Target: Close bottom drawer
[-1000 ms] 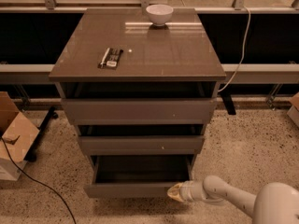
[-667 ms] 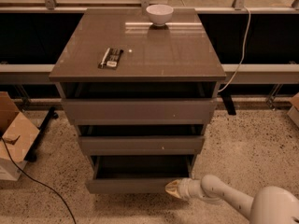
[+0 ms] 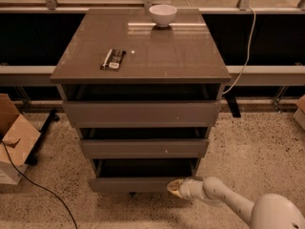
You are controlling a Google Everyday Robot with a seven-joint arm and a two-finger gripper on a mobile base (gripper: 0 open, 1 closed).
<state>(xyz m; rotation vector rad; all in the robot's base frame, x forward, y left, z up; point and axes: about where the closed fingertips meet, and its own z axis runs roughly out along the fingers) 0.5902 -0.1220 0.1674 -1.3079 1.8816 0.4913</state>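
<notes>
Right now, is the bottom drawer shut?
Open partway: the bottom drawer sticks out, dark gap behind its front; the gripper is at its right end.

We logged a white arm (image 3: 224,200), smooth and tubular, with a glossy plastic look. It widened into a big rounded pale-grey joint (image 3: 277,214) at the bottom right corner. A short white collar (image 3: 189,190) led to the gripper (image 3: 174,187). The gripper sat low, just right of centre, and was yellowish-tan at the tip.
</notes>
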